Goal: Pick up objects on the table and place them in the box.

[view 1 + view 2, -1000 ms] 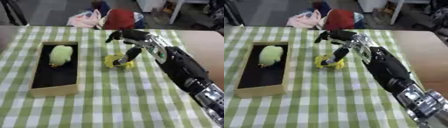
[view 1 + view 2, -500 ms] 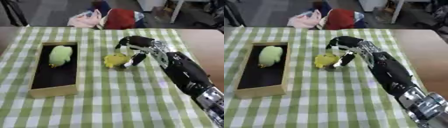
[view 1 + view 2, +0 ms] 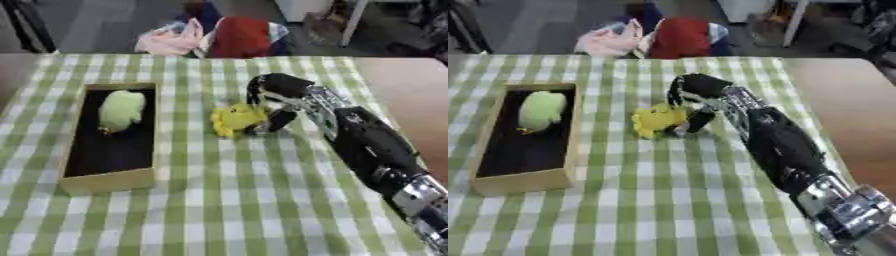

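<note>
A small yellow toy (image 3: 232, 119) lies on the green checked tablecloth near the middle. My right hand (image 3: 273, 95) reaches in from the lower right and curls over the toy's right side, fingers and thumb closed around it. To the left stands a wooden box (image 3: 75, 180) with a dark inside, and a pale green soft toy (image 3: 120, 109) lies in its far half. My left hand shows in neither view.
Beyond the table's far edge sit a pink bundle (image 3: 168, 42) and a red bag (image 3: 240, 38). Bare wooden tabletop (image 3: 409, 95) runs along the right of the cloth.
My right hand has come down from above the yellow toy and closed its fingers around the toy's right side. The toy has shifted slightly. The box and green toy are unmoved.
</note>
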### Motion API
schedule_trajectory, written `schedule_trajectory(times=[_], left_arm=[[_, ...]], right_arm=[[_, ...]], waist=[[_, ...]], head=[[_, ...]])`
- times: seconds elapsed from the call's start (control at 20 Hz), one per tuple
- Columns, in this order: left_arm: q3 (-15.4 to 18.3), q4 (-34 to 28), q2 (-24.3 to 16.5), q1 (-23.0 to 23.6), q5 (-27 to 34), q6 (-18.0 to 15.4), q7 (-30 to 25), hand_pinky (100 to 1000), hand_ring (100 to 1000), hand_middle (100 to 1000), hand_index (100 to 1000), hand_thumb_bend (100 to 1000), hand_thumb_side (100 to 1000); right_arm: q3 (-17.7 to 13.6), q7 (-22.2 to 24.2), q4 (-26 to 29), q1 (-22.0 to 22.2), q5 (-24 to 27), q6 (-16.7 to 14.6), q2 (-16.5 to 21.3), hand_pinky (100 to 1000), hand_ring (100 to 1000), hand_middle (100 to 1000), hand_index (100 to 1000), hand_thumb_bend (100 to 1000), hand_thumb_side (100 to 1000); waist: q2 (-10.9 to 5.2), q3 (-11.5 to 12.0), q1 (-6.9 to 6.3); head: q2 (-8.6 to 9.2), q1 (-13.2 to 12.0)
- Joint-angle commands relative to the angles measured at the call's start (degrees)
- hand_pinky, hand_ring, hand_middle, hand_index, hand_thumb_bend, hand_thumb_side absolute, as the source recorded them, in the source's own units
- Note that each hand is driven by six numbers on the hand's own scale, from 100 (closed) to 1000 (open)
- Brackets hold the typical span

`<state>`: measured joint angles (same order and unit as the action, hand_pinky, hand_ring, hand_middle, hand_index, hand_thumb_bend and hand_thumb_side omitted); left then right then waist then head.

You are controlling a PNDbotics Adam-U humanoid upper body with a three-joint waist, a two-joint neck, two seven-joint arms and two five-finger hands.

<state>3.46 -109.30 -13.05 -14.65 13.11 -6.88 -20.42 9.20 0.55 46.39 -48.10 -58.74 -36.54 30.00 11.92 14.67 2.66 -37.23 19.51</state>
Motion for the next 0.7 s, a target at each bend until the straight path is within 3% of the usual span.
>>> schedule_trajectory(times=[0.05,0.1,0.15,0.2,0.25,0.7], left_arm=[[0.3,-0.5,-0.6,-0.3,0.0,-0.1,-0.1,771,683,655,713,100,882],[0.3,-0.5,-0.7,-0.3,0.1,-0.1,-0.1,771,683,655,713,100,882],[0.3,-0.5,-0.7,-0.2,0.1,-0.1,-0.2,771,683,655,713,100,881],[0.2,-0.4,-0.8,-0.2,0.1,-0.1,-0.2,771,683,655,713,100,881],[0.2,-0.4,-0.8,-0.2,0.2,0.0,-0.2,771,683,655,713,100,880],[-0.5,-0.8,-1.2,-0.7,1.4,0.0,-0.7,769,683,655,713,100,873]], right_arm=[[-0.3,-0.3,1.5,-2.3,2.1,-0.2,1.4,641,781,347,479,311,315],[-0.4,0.0,2.0,-2.8,3.1,-0.2,1.4,640,781,344,477,302,313],[-0.4,0.3,2.4,-3.4,4.0,-0.3,1.4,638,780,338,471,227,370],[-0.4,0.7,2.9,-4.0,5.1,-0.3,1.4,638,780,337,471,283,295],[-0.3,1.2,3.4,-4.6,6.1,-0.3,1.3,637,778,334,468,269,286],[1.5,7.6,6.2,-10.2,13.7,-0.1,-2.1,638,775,337,472,263,281]], waist=[[-1.33,-0.1,-0.05],[-1.45,-0.1,-0.01],[-1.58,0.0,0.04],[-1.70,0.0,0.11],[-1.83,0.1,0.19],[-2.62,2.6,0.99]], head=[[0.15,0.0],[0.10,0.0],[0.04,0.0],[-0.01,0.1],[-0.05,0.1],[-0.15,1.1]])
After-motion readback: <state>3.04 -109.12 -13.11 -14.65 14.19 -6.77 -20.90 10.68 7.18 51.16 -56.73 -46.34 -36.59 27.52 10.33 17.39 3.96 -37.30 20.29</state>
